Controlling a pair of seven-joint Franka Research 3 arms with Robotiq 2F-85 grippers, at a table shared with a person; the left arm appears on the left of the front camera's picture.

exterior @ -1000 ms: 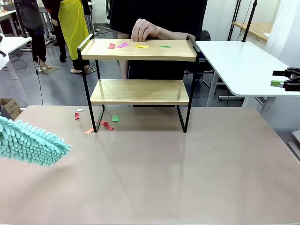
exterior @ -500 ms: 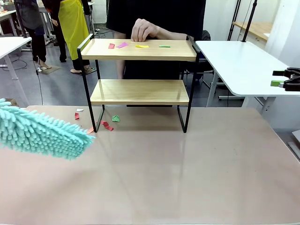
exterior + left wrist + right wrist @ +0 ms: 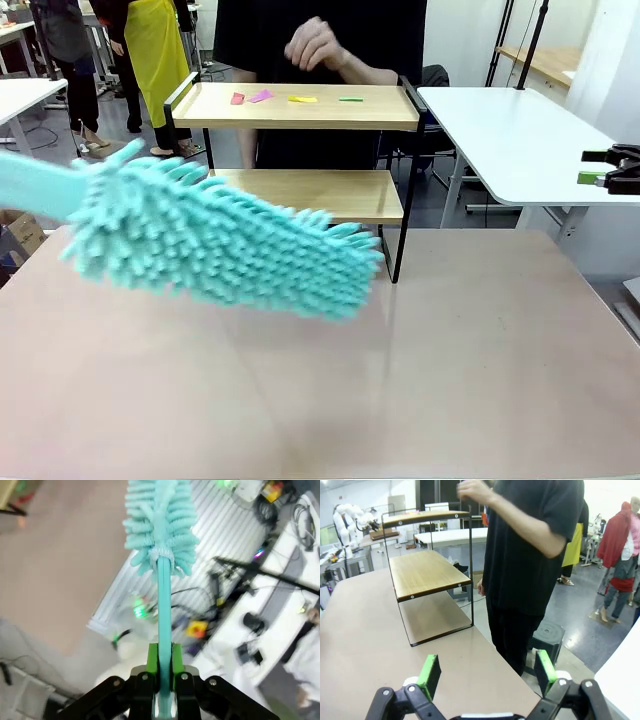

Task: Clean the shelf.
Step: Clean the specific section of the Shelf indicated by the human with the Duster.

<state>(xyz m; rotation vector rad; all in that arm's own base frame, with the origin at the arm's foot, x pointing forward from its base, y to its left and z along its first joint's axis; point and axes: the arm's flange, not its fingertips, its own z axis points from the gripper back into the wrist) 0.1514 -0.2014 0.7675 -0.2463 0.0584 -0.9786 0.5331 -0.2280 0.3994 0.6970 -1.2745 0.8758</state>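
— What's the shelf (image 3: 300, 106) like?

— Two pale wooden boards in a thin black frame, standing at the far middle of the table (image 3: 450, 380). Coloured paper scraps (image 3: 262, 96) lie on the top board, and a person's hand (image 3: 315, 45) hovers above its far edge.

— And the claws?

— The left claw (image 3: 165, 655) pinches the handle of a fluffy teal duster (image 3: 220, 245), whose head hangs high over the table, well short of the shelf. The right claw (image 3: 487, 672) is spread wide, well off to the shelf's right.
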